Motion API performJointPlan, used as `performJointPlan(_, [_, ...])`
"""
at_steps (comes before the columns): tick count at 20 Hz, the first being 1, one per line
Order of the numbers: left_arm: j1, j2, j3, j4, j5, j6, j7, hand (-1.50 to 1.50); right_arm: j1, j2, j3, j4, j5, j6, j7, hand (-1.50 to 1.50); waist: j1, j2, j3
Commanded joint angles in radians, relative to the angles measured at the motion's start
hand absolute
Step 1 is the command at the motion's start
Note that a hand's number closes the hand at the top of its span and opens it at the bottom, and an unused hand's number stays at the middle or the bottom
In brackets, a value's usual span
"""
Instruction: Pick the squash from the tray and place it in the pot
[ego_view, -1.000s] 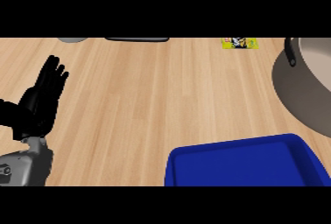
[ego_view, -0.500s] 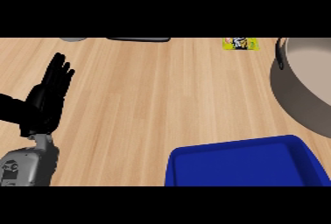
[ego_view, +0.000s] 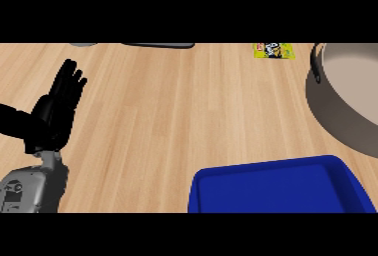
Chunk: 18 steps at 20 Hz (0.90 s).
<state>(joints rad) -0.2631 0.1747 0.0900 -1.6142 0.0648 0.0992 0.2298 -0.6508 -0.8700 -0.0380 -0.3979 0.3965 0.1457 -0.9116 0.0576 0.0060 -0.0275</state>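
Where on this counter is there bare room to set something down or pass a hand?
A broad bare stretch of wooden counter runs between the left hand and the pot, above the blue tray. It is tighter at the right, in the narrow gap between pot and tray. The squash is not visible.

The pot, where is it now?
In the head view the pot is at the right edge of the counter, partly cut off, just above the blue tray and right of a small yellow packet.

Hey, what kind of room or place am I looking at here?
Most likely a kitchen counter: a wooden worktop with a large metal pot at the right edge and a blue tray in front.
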Motion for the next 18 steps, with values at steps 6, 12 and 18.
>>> performJointPlan(6, [-0.013,0.005,0.012,-0.012,0.003,0.013,0.033,0.00,-0.040,0.133,-0.126,0.102,-0.191,0.263,-0.057,-1.50,0.005,0.014,0.038])
performJointPlan(12, [0.001,-0.001,0.020,0.017,0.000,0.011,-0.020,0.00,-0.089,0.043,-0.205,0.162,-0.280,0.429,0.021,-1.50,0.001,0.024,0.036])
performJointPlan(18, [0.009,-0.007,-0.006,-0.014,-0.007,0.004,-0.006,0.00,-0.109,-0.051,-0.234,0.185,-0.317,0.547,0.067,-1.50,0.011,0.024,0.039])
